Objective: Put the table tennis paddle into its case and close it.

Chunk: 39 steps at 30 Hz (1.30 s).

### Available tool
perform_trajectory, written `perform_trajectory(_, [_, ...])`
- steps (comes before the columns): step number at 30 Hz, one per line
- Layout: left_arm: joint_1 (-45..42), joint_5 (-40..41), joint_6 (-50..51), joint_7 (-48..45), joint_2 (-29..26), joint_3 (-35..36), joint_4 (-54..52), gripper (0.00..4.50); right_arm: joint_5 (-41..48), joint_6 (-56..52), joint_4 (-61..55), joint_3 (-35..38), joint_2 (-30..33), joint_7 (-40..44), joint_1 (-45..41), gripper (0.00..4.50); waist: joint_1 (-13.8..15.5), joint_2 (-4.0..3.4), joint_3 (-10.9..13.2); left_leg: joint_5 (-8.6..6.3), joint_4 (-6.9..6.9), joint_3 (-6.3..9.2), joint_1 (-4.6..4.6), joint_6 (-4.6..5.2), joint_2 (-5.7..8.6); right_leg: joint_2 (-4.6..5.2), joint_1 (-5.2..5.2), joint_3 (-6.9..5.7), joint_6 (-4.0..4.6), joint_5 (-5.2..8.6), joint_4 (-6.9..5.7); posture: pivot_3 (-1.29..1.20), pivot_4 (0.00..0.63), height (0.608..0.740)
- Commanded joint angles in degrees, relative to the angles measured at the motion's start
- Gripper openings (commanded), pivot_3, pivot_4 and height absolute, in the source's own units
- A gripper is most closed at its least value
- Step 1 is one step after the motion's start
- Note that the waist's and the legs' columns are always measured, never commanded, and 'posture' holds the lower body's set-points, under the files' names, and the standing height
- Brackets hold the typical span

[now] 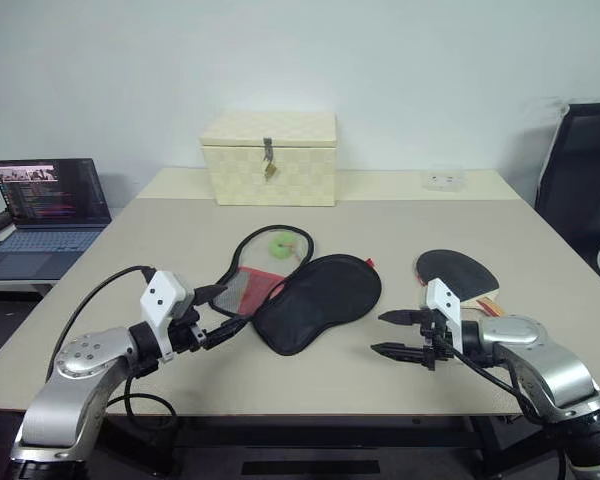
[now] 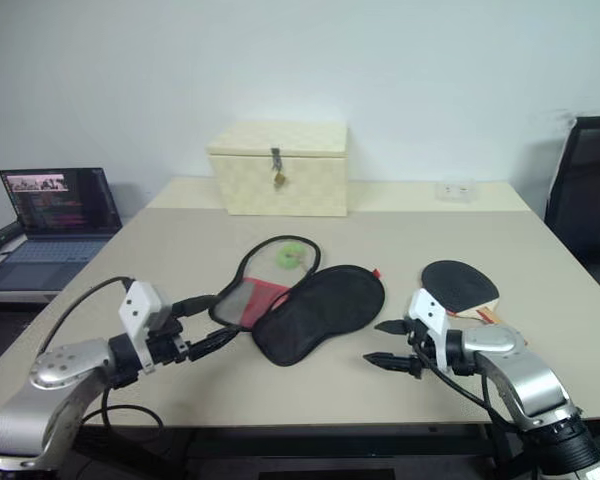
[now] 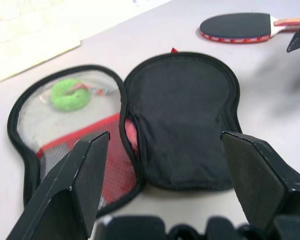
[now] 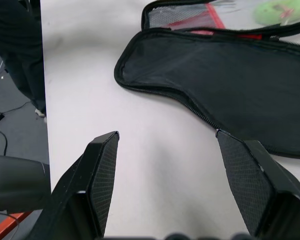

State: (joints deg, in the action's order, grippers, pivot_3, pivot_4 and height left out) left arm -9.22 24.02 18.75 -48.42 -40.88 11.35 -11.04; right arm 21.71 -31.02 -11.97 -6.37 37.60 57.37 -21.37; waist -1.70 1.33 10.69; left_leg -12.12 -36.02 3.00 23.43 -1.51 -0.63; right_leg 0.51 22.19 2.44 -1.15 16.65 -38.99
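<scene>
Where paddle (image 3: 236, 26) rim lettering blurs, unreadable

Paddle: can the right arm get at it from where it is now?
Probably yes. The paddle lies bare on the table, just beyond the right tool, whose jaws stand open and empty. Nothing lies on it; the case sits off to one side.
</scene>
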Motion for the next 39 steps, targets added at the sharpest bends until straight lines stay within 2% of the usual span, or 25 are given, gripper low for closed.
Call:
perform_trajectory(1, [-2.89,-1.05,-1.9,0.59,1.15,-0.96,1.41,3.89,2.04,-2.19,-3.58,2.56,2.03,0.05,0.92,3.35,0.02,0.0,0.0,0.0,0.01,0.01,0.0,0.0,0.0,0.0,0.0,0.0,0.0,0.0,0.0,0.0,0.15,0.74])
perform_trajectory(5, [-7.7,-4.51,-8.08,0.45,2.35,-2.4,8.55,3.89,1.89,-3.88,-4.27,2.53,0.72,-2.64,-0.28,3.35,0.03,0.01,0.0,0.0,-0.04,-0.06,-0.01,0.0,0.01,-0.01,-0.04,-0.07,0.0,0.0,-0.01,0.0,0.15,0.74])
perform_trajectory(9, [-9.95,-2.95,-8.46,-2.26,2.29,-2.41,10.59,3.89,3.97,-11.84,-4.06,4.2,-1.7,-8.39,-3.54,3.35,-0.22,0.01,0.0,0.0,-0.03,-0.06,-0.01,0.0,-0.03,-0.06,0.01,0.04,0.0,0.0,-0.03,0.0,0.15,0.74])
perform_trajectory(15, [-8.37,1.87,-5.0,-12.39,-4.09,0.71,11.83,3.89,7.17,-32.35,-3.56,3.86,-10.23,-20.94,-7.1,3.35,-0.17,0.01,0.0,0.0,0.03,-0.04,0.01,0.0,-0.06,-0.08,0.04,-0.02,0.02,-0.01,-0.06,0.0,0.15,0.74])
perform_trajectory(22, [-5.81,5.23,-0.66,-20.58,-10.66,2.64,13.55,3.89,7.26,-39.67,-3.52,1.78,-18.95,-28.66,-8.11,3.35,-0.22,-0.01,0.01,0.0,0.06,0.03,0.03,0.0,-0.04,-0.07,0.09,-0.02,0.04,0.01,-0.05,0.0,0.15,0.74])
perform_trajectory(26, [-7.87,4.51,-1.64,-22.27,-11.74,2.76,17.55,3.89,6.43,-39.58,-1.66,0.07,-23.71,-31.53,-8.62,3.35,-0.25,-0.01,0.01,0.0,0.06,-0.01,0.03,0.01,-0.06,-0.09,0.1,-0.06,0.06,0.02,-0.06,0.0,0.15,0.74])
perform_trajectory(32, [-10.68,3.45,-2.15,-23.58,-12.21,2.05,20.93,3.89,2.7,-32.4,10.81,-2.31,-31.98,-34.63,-13.56,3.35,-0.32,-0.01,0.01,0.0,0.06,-0.06,0.03,0.01,-0.07,-0.12,0.12,-0.05,0.06,0.02,-0.05,0.0,0.15,0.74])
perform_trajectory(39, [-12.55,2.62,-1.47,-24.25,-12.91,1.59,21.0,3.89,-0.02,-26.56,20.95,-1.02,-36.88,-36.57,-18.59,3.35,-0.73,0.0,0.0,0.0,0.06,-0.07,0.01,0.01,-0.11,-0.17,0.12,-0.03,0.07,0.01,-0.08,0.0,0.15,0.74])
